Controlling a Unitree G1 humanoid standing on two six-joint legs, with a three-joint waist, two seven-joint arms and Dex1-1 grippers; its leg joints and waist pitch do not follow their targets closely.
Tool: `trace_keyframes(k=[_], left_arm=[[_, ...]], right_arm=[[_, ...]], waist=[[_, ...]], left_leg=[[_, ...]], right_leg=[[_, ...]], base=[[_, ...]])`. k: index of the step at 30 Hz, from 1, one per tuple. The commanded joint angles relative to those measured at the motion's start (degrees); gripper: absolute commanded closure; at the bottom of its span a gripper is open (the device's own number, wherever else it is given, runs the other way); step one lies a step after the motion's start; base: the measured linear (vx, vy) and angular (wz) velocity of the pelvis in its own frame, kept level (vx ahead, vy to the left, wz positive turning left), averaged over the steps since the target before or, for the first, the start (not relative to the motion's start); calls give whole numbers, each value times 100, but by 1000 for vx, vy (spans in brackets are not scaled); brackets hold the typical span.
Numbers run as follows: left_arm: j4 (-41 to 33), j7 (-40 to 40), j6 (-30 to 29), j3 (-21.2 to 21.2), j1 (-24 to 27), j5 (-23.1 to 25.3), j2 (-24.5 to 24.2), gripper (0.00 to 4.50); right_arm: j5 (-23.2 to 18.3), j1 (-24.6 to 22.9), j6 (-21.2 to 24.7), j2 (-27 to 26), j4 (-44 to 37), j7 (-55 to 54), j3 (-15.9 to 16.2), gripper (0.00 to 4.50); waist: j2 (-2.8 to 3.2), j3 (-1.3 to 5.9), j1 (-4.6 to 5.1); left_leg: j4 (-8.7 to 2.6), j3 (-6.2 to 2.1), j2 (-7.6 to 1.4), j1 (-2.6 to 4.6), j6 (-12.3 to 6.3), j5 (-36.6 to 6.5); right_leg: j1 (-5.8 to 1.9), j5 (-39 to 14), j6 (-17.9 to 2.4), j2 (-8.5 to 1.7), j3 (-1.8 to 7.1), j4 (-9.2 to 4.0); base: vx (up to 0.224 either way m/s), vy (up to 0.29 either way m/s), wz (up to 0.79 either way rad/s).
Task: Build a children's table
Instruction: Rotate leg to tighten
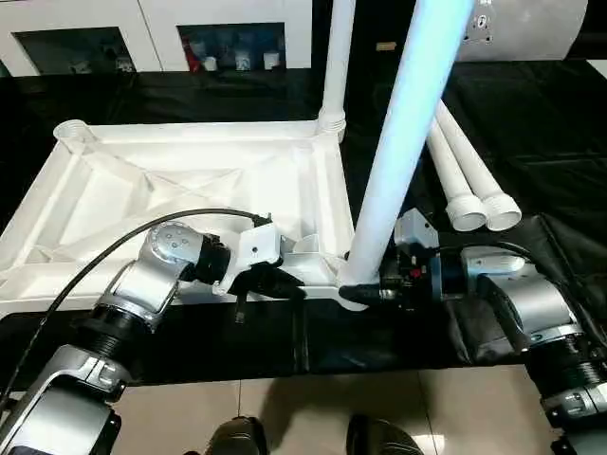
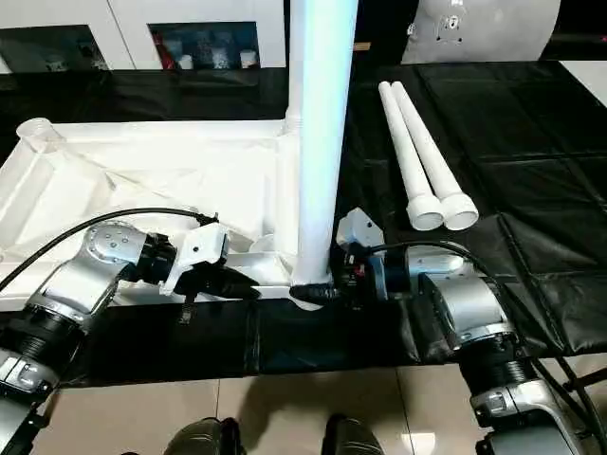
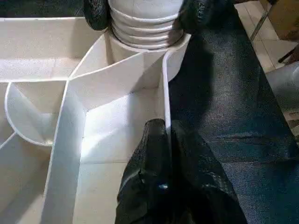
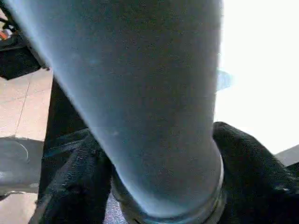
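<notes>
Two legs upright in the inverted table top (image 1: 190, 180), far-corner leg (image 1: 336, 66) seated, near-corner leg (image 1: 403, 142) gripped by right jaws (image 1: 365, 292), left jaws (image 1: 285, 284) pinching the rim, two spare legs (image 1: 465, 180) lying at two o'clock.

Two head cameras look forward and down from six o'clock; both wrist cameras sit close, sharing the near leg (image 1: 398, 161).

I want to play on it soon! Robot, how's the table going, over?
Left gripper shut on tabletop rim. Right gripper around upright leg at near corner socket. One leg already in; two spare legs lying beside. Nothing blocking.
</notes>
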State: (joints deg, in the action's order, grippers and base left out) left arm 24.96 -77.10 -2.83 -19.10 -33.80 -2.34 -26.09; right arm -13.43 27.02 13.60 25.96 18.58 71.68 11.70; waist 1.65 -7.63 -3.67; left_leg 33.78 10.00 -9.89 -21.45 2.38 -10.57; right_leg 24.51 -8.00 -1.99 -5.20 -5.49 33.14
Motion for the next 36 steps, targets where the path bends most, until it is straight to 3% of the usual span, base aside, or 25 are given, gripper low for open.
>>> trace_keyframes(k=[1,12,13,18,20,23,24,25,27,28,29,30,31,32,33,34,35,36], left_arm=[[-3,-43,111,-139,47,47,61,450],[-244,310,11,78,257,-85,139,450],[-408,416,-108,146,365,-158,172,450],[-723,514,-396,123,657,-258,256,450],[-722,536,-397,104,677,-240,271,450],[-732,822,-567,35,671,-97,448,450],[-723,1000,-712,-15,647,2,565,450],[-695,1225,-874,-50,607,109,707,450],[-662,1570,-1131,-25,533,201,938,450],[-639,1725,-1244,11,493,221,1051,450],[-639,1725,-1244,11,493,221,1051,450],[-465,2303,-1471,100,291,330,1424,450],[-371,2607,-1549,149,191,382,1601,450],[-271,2885,-1625,212,94,405,1764,450],[-230,3003,-1660,241,54,408,1830,450],[-216,3041,-1671,251,41,409,1851,450],[-155,3207,-1704,290,-25,408,1965,450],[-127,3315,-1733,329,-71,411,2060,450]], right_arm=[[-75,50,96,11,-29,123,40,152],[-162,-140,320,-4,-185,158,75,178],[-199,-225,391,-24,-270,122,76,178],[-259,-580,646,-309,-542,-432,19,178],[-249,-632,663,-383,-581,-563,8,178],[-71,-796,798,-911,-635,-1539,-89,178],[-35,-855,933,-1216,-654,-2007,-158,178],[-4,-897,1072,-1531,-675,-2483,-236,178],[17,-911,1303,-1932,-689,-3103,-358,178],[26,-907,1415,-2101,-693,-3376,-415,178],[26,-907,1415,-2101,-693,-3376,-415,178],[241,-768,1476,-2620,-491,-4341,-553,178],[306,-659,1513,-2892,-328,-4889,-702,178],[328,-545,1520,-3125,-158,-5346,-850,178],[331,-495,1532,-3230,-89,-5546,-926,178],[332,-479,1536,-3265,-67,-5611,-951,178],[223,-376,1462,-3433,70,-5705,-1037,143],[261,-288,1339,-3579,141,-5832,-1061,122]], waist=[[-96,478,13],[-97,473,-1],[-69,457,-2],[-83,432,24],[-90,394,49],[-67,285,104],[-81,285,136],[-79,241,196],[-35,162,316],[3,151,359],[29,161,491],[205,86,557],[250,141,353],[274,100,254],[15,160,223],[-210,-5,322],[-309,76,351],[-195,163,262]], left_leg=[[-373,-66,-303,43,-611,-775],[-377,-65,-312,47,-588,-806],[-384,-69,-316,43,-574,-858],[-404,-74,-314,32,-605,-824],[-427,-77,-295,41,-529,-1067],[-481,-115,-283,112,-266,-1676],[-478,-144,-256,147,-134,-1878],[-495,-170,-242,163,-34,-2107],[-486,-236,-216,241,111,-2668],[-480,-265,-226,312,149,-2972],[-493,-327,-250,369,183,-3448],[-782,-436,-448,209,264,-4335],[-1211,-442,-637,-215,396,-5018],[-1402,-290,-632,-153,399,-5226],[-1065,-151,-352,265,489,-4428],[456,-203,163,996,414,-2513],[504,-332,334,623,183,-1222],[112,-496,103,-61,96,-335]], right_leg=[[-384,-1800,-1199,-357,319,-347],[-383,-1859,-1187,-363,320,-354],[-379,-1861,-1180,-361,323,-359],[-373,-1791,-1198,-355,332,-356],[-361,-2221,-1084,-360,319,-416],[-295,-3500,-702,-389,300,-572],[-296,-3955,-503,-408,274,-633],[-266,-4307,-308,-388,239,-687],[-222,-4927,42,-370,86,-840],[-205,-5005,115,-355,-15,-903],[-273,-4765,249,-296,-233,-1014],[-503,-3866,143,-197,-326,-707],[-832,-1549,-253,-126,-24,474],[-683,-1216,-264,-34,22,629],[-345,-2736,-161,-165,416,248],[476,-6493,-24,-709,300,-1181],[145,-6860,37,-762,367,-1094],[-619,-5939,27,-946,481,-723]], base=[[0,0,0],[0,0,0],[0,0,0],[0,0,0],[0,0,0],[0,0,0],[0,0,0],[0,0,0],[-28,9,-4],[-68,43,-7],[-68,43,-7],[-74,71,-3],[-125,62,2],[-125,62,2],[-95,-1,19],[25,-65,0],[93,0,-34],[97,23,-51]])
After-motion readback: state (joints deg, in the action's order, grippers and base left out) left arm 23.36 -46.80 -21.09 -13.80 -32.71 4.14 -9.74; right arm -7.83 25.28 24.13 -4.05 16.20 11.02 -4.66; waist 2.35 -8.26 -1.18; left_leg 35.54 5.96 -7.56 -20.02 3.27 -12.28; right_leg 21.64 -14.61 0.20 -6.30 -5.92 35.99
